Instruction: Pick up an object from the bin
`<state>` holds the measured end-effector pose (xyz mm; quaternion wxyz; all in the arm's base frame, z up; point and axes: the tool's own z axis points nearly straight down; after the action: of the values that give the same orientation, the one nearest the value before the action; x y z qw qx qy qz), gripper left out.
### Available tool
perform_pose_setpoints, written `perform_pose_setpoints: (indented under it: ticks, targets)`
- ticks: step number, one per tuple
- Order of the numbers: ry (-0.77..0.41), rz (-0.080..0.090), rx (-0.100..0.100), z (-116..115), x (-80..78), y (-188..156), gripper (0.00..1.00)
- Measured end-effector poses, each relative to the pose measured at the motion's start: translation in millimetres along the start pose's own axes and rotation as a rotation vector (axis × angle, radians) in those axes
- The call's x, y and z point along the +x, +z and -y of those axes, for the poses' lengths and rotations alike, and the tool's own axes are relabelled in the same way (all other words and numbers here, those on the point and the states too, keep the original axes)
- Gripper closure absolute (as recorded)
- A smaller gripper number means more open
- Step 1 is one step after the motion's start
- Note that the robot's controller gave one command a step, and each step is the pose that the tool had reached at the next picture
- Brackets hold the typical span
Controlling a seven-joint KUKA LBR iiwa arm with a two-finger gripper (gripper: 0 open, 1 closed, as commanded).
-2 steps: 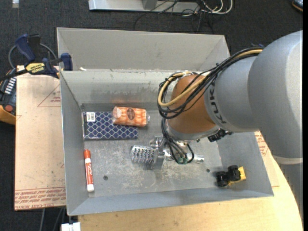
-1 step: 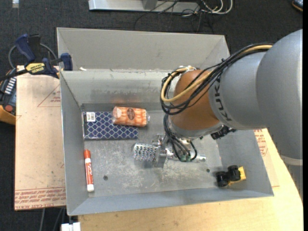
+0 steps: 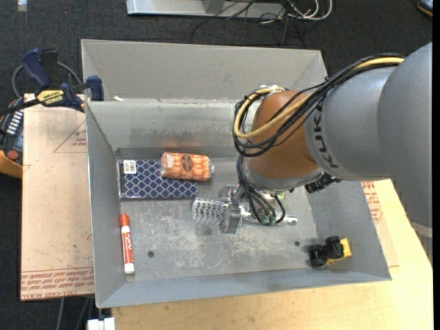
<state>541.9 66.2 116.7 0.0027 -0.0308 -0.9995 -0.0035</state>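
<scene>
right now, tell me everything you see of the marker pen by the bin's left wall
The marker pen is a slim white barrel with red print and a red cap at its far end. It lies flat on the bin floor, alongside the left wall, just short of the blue patterned packet and apart from it, seemingly touching nothing else.

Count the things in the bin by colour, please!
blue packet: 1
orange bread: 1
red marker: 1
yellow toy truck: 1
silver wire coil: 1
Total: 5
</scene>
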Motion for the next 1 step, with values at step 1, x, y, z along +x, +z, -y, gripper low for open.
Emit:
perform_pose_setpoints:
  ticks: [1]
  targets:
    - [-0.001, -0.001, 0.000, -0.1, 0.2, -16.5, 1.00]
